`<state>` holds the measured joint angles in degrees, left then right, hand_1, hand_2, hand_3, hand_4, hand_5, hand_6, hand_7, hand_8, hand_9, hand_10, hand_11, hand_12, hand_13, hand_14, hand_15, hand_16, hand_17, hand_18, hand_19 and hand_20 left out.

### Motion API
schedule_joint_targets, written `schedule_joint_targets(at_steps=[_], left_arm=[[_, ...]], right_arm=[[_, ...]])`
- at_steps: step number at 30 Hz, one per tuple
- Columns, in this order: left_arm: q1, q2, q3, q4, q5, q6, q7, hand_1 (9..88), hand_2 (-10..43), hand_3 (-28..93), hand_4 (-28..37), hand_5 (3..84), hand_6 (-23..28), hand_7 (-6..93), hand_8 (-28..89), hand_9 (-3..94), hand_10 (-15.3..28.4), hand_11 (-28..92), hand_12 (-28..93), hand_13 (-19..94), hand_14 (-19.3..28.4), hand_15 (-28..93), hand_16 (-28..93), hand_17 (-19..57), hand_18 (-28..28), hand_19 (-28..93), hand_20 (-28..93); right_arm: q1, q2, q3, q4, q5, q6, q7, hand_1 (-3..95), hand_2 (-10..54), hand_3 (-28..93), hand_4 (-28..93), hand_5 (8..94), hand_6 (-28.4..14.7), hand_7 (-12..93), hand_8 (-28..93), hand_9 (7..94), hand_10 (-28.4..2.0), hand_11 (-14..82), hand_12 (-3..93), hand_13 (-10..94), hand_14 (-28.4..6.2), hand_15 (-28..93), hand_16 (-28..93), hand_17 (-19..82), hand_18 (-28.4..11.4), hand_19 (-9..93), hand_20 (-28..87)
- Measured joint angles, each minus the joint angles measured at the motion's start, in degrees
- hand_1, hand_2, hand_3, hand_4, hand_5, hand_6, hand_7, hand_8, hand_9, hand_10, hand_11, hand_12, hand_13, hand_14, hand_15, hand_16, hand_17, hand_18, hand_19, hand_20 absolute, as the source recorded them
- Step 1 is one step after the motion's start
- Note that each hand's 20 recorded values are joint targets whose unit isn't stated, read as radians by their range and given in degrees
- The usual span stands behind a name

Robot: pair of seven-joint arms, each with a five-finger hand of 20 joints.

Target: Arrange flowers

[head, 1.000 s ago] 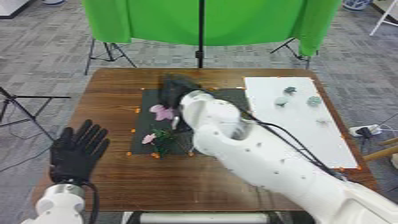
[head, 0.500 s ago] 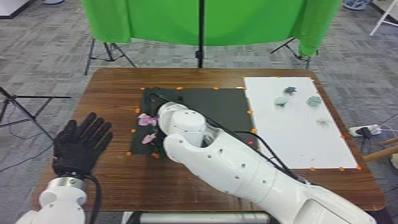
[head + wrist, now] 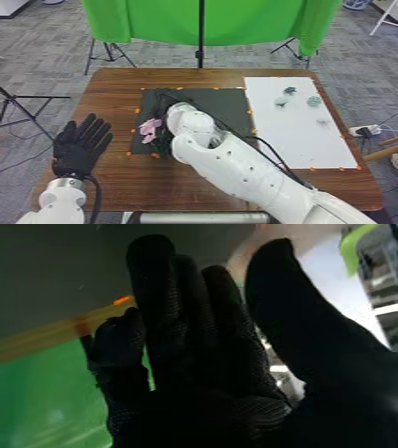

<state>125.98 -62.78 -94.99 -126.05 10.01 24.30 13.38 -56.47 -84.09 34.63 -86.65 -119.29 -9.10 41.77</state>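
Pink-petalled flowers (image 3: 149, 127) are sitting over the dark rectangular mat (image 3: 229, 101), beside the black-gloved right hand (image 3: 209, 409); its straight fingers and parted thumb are forming a partial opening, probably for arranging them. The open, black-gloved left hand (image 3: 78, 150) is held aside, presumably avoiding interference.

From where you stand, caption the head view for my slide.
Flower arranging: right arm over the dark mat, near pink flowers; left hand, fingers straight, at left; white sheet at right.
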Motion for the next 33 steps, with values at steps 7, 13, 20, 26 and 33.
schedule_joint_targets(at_steps=[7, 13, 20, 26, 33], left_arm=[[1.4, -1.56, -1.27, -0.19, 0.09, -0.34, 0.01, 25.6, 17.3, 76, -28.3, 45.0, 9.5, 13.1, -9, 37.3, 15.4, 21, 11, 28, 15.0, 37, -6, -5.6, 13.1, 31, 16], [3.1, -1.85, -2.06, -0.85, 0.08, -0.48, 0.58, 25.6, 17.2, 76, -28.3, 44.6, 9.4, 13.1, -9, 37.1, 15.3, 21, 11, 28, 15.0, 37, -5, -5.6, 13.1, 31, 16], [4.2, -2.02, -2.94, -1.23, 0.02, -0.42, 0.95, 25.6, 17.3, 76, -28.3, 44.9, 9.5, 13.2, -9, 37.4, 15.4, 21, 11, 28, 14.9, 37, -5, -5.6, 13.1, 31, 16], [4.6, -2.18, -3.03, -1.41, -0.42, 0.21, 1.00, 25.7, 17.3, 76, -28.3, 45.1, 9.6, 13.4, -9, 37.4, 15.4, 21, 11, 28, 15.0, 38, -6, -5.6, 13.1, 31, 16], [4.6, -2.17, -2.75, -1.41, 1.87, 1.35, 0.47, 25.8, 17.5, 76, -28.3, 45.9, 10.0, 14.1, -9, 37.6, 15.6, 22, 11, 28, 15.0, 38, -6, -5.7, 13.1, 31, 16]], right_arm=[[-5.9, 7.8, 11.3, -15.3, 4.4, -0.1, 1.1, 48.7, -9.5, 75, -28, 57.4, -9.2, 8, -10, 56.5, -21.0, 11.3, 14.3, 57, -18.1, 50, 17, 30, -27.1, 88, 42], [-10.6, 20.4, 22.4, -23.1, 8.2, -1.4, 3.7, 47.8, -9.5, 76, -28, 56.1, -9.1, 8, -9, 53.6, -20.9, 10.6, 14.2, 48, -19.5, 36, 13, 24, -25.7, 76, 34], [-22.3, 34.8, 39.2, -24.6, 11.3, -4.0, 5.5, 47.8, -9.5, 78, -28, 51.4, -7.8, 10, -10, 43.6, -18.5, 7.9, 13.0, 37, -19.1, 21, 14, 16, -21.4, 63, 24], [-30.0, 41.7, 47.9, -21.4, 17.6, -4.2, 2.9, 49.4, -9.5, 79, -28, 51.0, -6.3, 11, -10, 42.7, -16.0, 7.2, 12.5, 37, -17.8, 17, 16, 15, -20.8, 62, 22], [-31.5, 42.1, 47.6, -17.3, 5.8, -4.3, 1.7, 51.4, -9.5, 79, -28, 51.0, -3.2, 12, -11, 45.0, -12.1, 7.7, 11.9, 42, -15.7, 16, 17, 17, -20.5, 63, 23]])
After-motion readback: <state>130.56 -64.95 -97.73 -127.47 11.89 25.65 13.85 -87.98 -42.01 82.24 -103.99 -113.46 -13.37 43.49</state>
